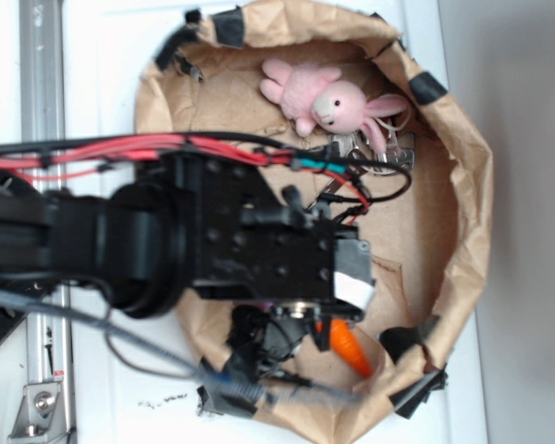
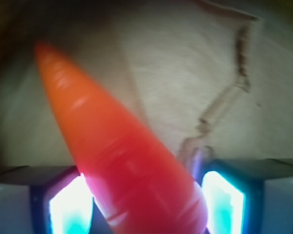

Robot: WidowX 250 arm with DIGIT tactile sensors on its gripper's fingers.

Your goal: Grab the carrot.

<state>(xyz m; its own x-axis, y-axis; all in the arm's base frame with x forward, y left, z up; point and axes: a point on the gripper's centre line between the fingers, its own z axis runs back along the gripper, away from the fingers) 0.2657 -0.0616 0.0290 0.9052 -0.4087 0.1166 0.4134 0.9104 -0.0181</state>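
The orange carrot [image 1: 350,350] pokes out from under my black gripper [image 1: 319,326] at the near side of the brown paper floor. In the wrist view the carrot [image 2: 112,146] fills the space between my fingers, with its pointed tip slanting up to the left. My gripper [image 2: 146,200] is shut on the carrot's thick end. The left pad [image 2: 68,204] and the right pad [image 2: 223,200] both press against its sides.
A crumpled brown paper wall [image 1: 467,185] with black tape patches rings the work area. A pink plush bunny [image 1: 328,102] lies at the far side beside a small metal object [image 1: 375,148]. A tear in the paper floor [image 2: 224,102] runs ahead of the gripper.
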